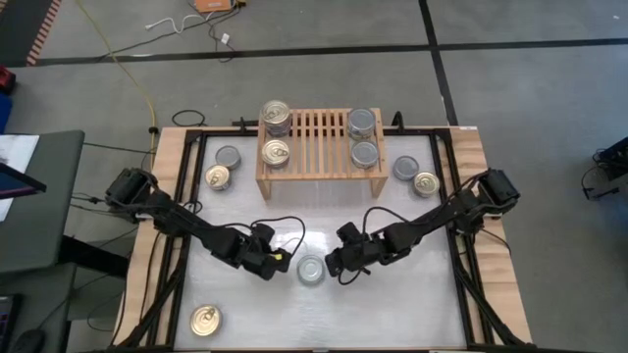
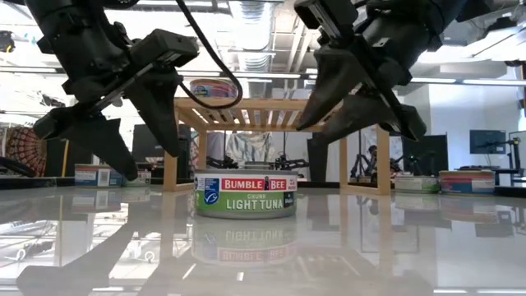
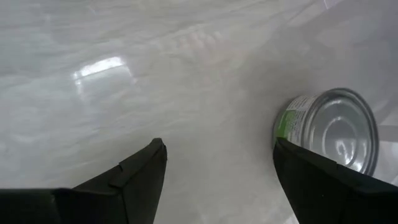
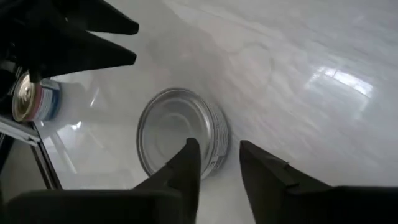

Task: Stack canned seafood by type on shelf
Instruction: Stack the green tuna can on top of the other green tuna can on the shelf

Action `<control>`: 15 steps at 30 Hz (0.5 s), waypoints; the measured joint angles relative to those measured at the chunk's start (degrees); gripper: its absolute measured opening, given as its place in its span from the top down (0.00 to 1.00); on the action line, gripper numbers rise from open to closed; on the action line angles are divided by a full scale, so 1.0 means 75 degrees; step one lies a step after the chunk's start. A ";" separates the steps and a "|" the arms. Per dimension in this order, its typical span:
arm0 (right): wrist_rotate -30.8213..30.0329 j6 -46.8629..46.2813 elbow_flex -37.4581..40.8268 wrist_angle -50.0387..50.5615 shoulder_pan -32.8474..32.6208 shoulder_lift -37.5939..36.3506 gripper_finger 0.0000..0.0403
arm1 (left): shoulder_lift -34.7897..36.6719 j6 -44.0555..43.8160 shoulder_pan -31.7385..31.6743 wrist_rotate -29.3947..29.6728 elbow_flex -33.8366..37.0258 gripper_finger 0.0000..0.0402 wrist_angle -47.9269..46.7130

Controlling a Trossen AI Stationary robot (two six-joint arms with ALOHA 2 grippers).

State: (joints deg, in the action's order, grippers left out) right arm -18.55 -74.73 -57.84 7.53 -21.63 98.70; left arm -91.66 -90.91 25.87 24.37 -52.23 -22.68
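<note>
Both pincers, left [image 1: 278,263] wide open and right [image 1: 336,265] narrowly parted, empty, flank my silver-topped tuna can [image 1: 311,270] on the tabletop [image 1: 392,304]; next I judge gripping it for the shelf [image 1: 319,137].

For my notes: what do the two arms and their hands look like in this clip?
Both arms are matte black, jointed, with black cables looping loosely along them. The left hand and right hand each end in two flat, dark, wedge-shaped fingers tapering to points. A small yellow mark is visible on the left hand.
</note>
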 joint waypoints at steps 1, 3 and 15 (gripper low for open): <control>-0.0069 -0.0056 0.0000 0.0000 -0.0011 0.0000 0.63 | 0.0000 0.0002 0.0000 0.0021 0.0000 0.29 0.0008; -0.0226 -0.0324 0.0000 -0.0153 -0.0077 0.0166 0.58 | 0.0000 0.0045 0.0000 0.0022 0.0000 0.29 0.0005; 0.0425 -0.0582 0.0000 -0.1036 -0.0029 0.0950 0.56 | 0.0000 0.0143 0.0000 0.0126 0.0000 0.29 0.0027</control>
State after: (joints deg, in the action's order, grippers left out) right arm -15.36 -79.10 -57.84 -0.24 -21.85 105.82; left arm -91.66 -89.84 25.87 25.32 -52.23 -22.48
